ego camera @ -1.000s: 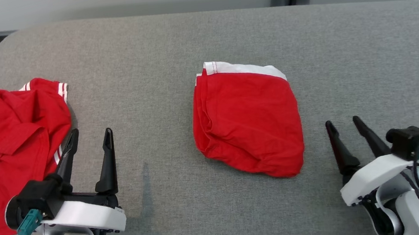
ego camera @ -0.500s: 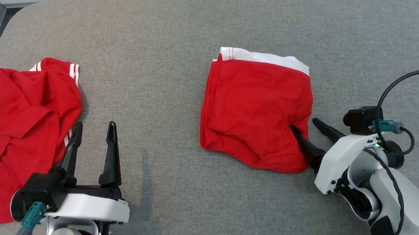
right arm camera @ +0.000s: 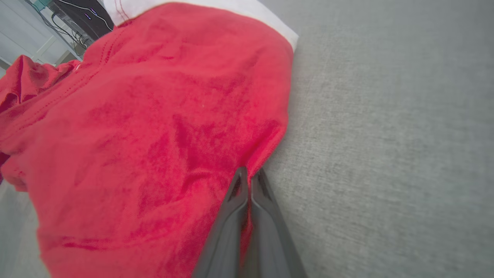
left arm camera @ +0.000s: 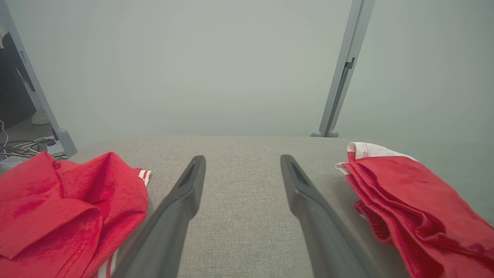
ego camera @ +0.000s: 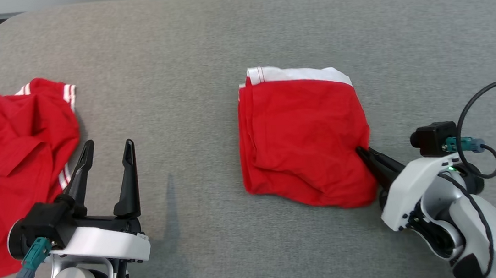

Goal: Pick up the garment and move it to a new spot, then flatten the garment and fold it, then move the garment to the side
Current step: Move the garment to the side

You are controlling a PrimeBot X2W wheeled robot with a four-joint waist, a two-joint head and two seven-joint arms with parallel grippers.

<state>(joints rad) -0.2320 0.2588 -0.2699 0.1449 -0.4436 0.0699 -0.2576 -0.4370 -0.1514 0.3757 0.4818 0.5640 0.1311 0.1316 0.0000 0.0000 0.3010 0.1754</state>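
The garment (ego camera: 301,138), red with a white waistband (ego camera: 296,73), lies in the middle of the grey counter (ego camera: 174,50). It is stacked in several layers, whose edges show along its left side in the left wrist view (left arm camera: 405,193).

The right gripper (ego camera: 360,150) is at the garment's near right edge. Its two fingers are pressed together on a pinch of red cloth, and the right wrist view (right arm camera: 249,173) shows the fabric puckering where they meet. The left gripper (ego camera: 108,146) hangs at the near left with its fingers spread wide and nothing between them. It is just beside a second red garment (ego camera: 6,164), crumpled and white-striped, at the counter's left edge.

Since the garment looks folded already, the step in hand is probably the last one, moving it to the side. A first pick-up cannot be ruled out.

The next move calls for a low, gentle drag or lift from that single pinch, so the layers travel together and do not peel open. The bare counter to the right looks the safer way to go, as the left is taken by the other garment. A grip on only the top layer would undo the fold.
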